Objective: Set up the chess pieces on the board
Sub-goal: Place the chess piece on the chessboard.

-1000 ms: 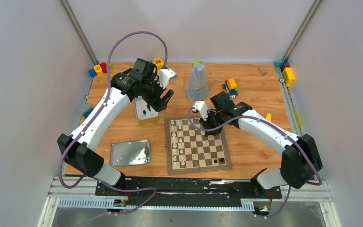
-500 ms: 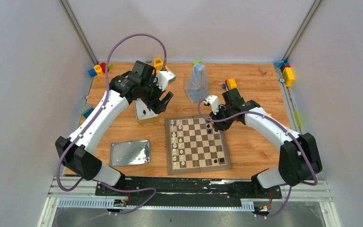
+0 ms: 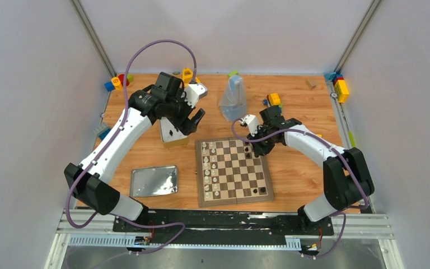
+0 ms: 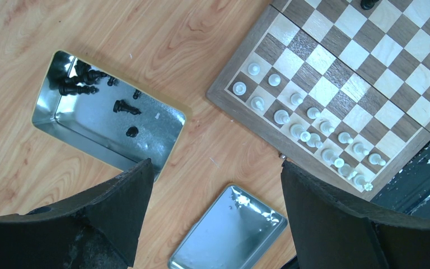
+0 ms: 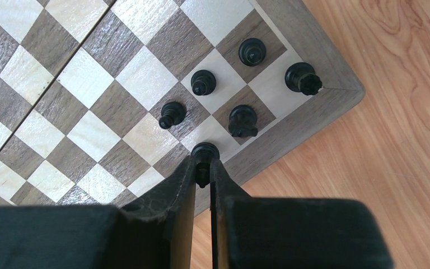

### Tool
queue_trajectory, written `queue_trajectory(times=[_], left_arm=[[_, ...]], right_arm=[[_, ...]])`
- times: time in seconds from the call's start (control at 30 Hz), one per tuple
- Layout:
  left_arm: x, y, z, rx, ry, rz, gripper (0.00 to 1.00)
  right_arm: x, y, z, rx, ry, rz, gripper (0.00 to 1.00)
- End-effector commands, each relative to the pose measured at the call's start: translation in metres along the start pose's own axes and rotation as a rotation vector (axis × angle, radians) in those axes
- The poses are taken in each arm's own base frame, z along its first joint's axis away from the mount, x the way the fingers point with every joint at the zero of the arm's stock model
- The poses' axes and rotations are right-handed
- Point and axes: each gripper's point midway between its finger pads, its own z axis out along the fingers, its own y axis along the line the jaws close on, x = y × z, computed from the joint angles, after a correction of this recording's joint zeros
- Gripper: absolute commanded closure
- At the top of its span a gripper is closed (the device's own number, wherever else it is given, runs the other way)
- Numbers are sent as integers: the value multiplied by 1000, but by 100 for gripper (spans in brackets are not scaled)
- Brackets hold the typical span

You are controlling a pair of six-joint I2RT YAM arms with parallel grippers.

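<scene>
Pinching a black piece (image 5: 204, 152) tight at the board (image 5: 291, 130) edge, right fingers (image 5: 193, 171) have five more black pieces (image 5: 203, 82) just ahead; left fingers (image 3: 193, 122) spread wide, tin (image 4: 98, 126) ahead-left of them

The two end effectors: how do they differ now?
The left end effector is wide open and empty; the right end effector is shut on a black piece. The left hangs near the tin; the right is at the board's edge. Both have black fingers.
</scene>
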Motion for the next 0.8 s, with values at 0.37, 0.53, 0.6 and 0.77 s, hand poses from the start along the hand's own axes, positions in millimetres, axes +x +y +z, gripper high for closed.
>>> queue_trajectory(times=[0.37, 0.53, 0.6, 0.77], left_arm=[[-10, 2, -11, -16, -62, 21, 8], [-10, 2, -11, -16, -62, 22, 8], [-10, 2, -11, -16, -62, 23, 8], [-9, 3, -11, -23, -60, 25, 7]], right_arm=[[-9, -10, 7, 26, -20, 14, 94], [-10, -11, 5, 33, -27, 15, 87], [-12, -11, 3, 38, -34, 15, 81], [-16, -11, -7, 57, -59, 13, 61]])
